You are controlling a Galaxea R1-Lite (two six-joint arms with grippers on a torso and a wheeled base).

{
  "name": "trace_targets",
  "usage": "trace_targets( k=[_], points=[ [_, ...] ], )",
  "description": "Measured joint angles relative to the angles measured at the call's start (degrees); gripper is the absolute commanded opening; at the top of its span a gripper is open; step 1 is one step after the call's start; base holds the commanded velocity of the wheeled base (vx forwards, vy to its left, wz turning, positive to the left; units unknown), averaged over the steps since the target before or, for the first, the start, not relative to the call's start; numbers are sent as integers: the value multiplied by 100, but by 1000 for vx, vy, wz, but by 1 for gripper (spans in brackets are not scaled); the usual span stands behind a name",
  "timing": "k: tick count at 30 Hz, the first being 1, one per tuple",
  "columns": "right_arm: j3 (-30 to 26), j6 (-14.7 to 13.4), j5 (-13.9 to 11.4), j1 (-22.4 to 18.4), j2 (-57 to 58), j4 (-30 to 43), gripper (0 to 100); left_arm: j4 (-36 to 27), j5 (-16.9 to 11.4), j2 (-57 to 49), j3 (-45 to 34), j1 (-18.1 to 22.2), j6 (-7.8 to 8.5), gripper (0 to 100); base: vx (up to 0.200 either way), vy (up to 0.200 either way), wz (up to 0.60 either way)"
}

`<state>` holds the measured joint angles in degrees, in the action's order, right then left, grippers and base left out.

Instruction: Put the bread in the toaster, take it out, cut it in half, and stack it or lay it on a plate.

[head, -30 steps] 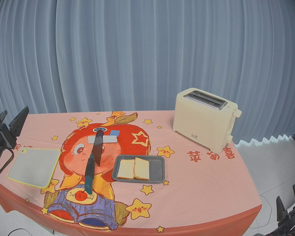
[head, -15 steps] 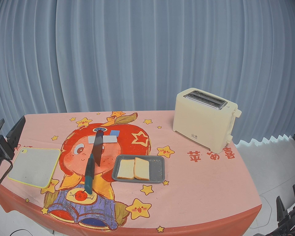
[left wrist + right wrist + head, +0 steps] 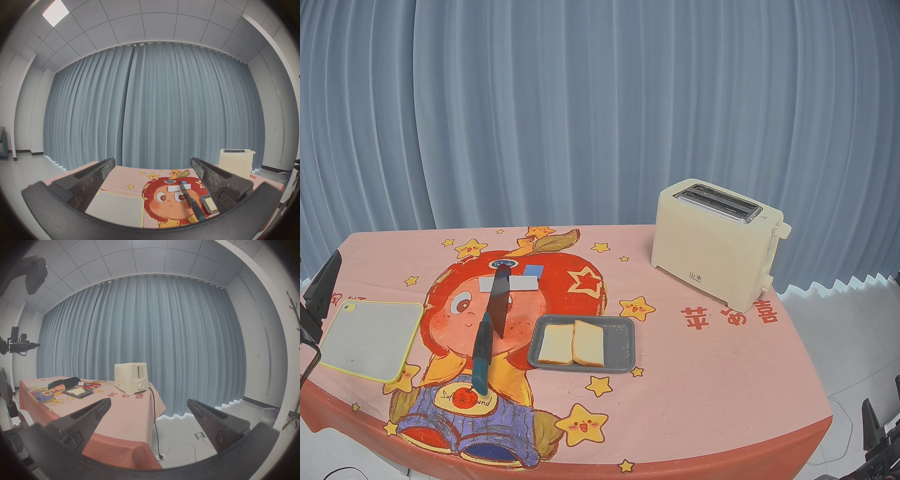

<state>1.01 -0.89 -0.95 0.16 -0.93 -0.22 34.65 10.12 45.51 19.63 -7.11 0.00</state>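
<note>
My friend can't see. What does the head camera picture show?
Two bread pieces lie side by side on a grey tray on a pink tablecloth. A knife lies left of it, a cream toaster behind right.

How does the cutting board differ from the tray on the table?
The cutting board is pale with a yellow-green rim; the tray is dark grey. The two bread pieces lie side by side on the tray, not on the cutting board. The cutting board sits by the table's left edge, the tray near the middle. Both are rounded rectangles lying flat.
</note>
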Motion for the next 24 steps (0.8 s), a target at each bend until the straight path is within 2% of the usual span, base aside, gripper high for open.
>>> trace_targets(
  k=[17,24],
  points=[
    [0,0,0,0,0,0,100,-16,88,-579,-524,24,27,100,0,0,0],
    [0,0,0,0,0,0,100,-394,94,-891,-644,30,27,100,0,0,0]
  ],
)
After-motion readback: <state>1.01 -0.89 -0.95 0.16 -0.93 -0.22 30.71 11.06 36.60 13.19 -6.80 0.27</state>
